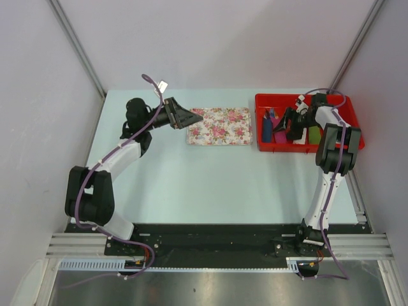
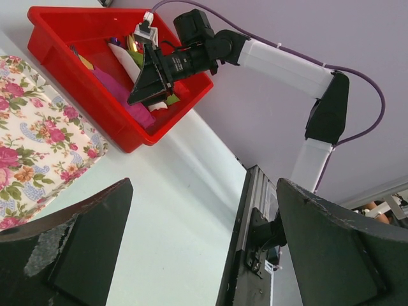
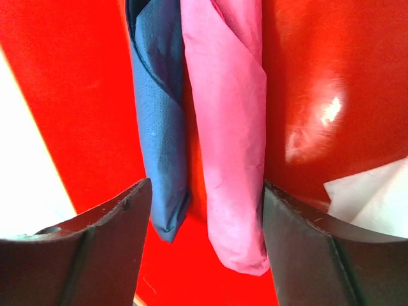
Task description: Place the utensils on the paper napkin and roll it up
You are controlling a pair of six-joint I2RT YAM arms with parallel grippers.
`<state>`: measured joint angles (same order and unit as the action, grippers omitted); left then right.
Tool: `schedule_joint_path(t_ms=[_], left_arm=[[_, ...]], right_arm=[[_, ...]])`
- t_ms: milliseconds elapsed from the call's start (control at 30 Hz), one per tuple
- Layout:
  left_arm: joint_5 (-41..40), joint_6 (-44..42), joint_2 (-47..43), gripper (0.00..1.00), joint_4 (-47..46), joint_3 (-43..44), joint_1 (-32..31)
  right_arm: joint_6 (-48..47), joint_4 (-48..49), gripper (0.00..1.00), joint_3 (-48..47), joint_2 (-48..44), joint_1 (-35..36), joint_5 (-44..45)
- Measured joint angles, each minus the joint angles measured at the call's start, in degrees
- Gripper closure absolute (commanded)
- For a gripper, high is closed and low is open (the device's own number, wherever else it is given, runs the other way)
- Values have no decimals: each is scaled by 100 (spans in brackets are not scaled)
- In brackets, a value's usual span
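From above, my left end effector (image 1: 196, 116) hangs at the left edge of the floral paper napkin with its jaws spread and nothing in them. My right end effector (image 1: 284, 126) reaches down into the red bin (image 1: 274, 97) at the far right of the counter (image 1: 210, 185). There a pink roll lies just beside a blue roll (image 1: 266, 127). In my left wrist view, the left end effector (image 2: 204, 185) stands wide apart over bare counter. Across from it the right end effector (image 2: 152, 95) sits low over the pink roll in the bin (image 2: 83, 89). In my right wrist view, the right end effector (image 3: 205, 191) is apart and clamps nothing. The pink roll and blue roll (image 3: 159, 127) lie side by side between its fingers on the bin floor (image 3: 70, 95). The pink cloth is rolled and creased, and I cannot tell whether it holds cutlery.
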<state>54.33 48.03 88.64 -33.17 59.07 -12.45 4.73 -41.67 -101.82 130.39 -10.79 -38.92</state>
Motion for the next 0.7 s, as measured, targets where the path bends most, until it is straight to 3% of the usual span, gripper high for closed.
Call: schedule_joint_path(t_ms=[100,133,300,700], left_arm=[[-2,0,24,0,-22,0,0],[-4,0,24,0,-22,0,0],[-63,-162,24,0,227,72,0],[-1034,-1742,120,0,3101,1447,153]], right_arm=[[0,-22,23,-46,-28,37,190],[-2,-28,16,-57,-35,50,243],[-20,-50,0,-107,-122,127,525],[-232,-20,0,-367,-699,258,1279]])
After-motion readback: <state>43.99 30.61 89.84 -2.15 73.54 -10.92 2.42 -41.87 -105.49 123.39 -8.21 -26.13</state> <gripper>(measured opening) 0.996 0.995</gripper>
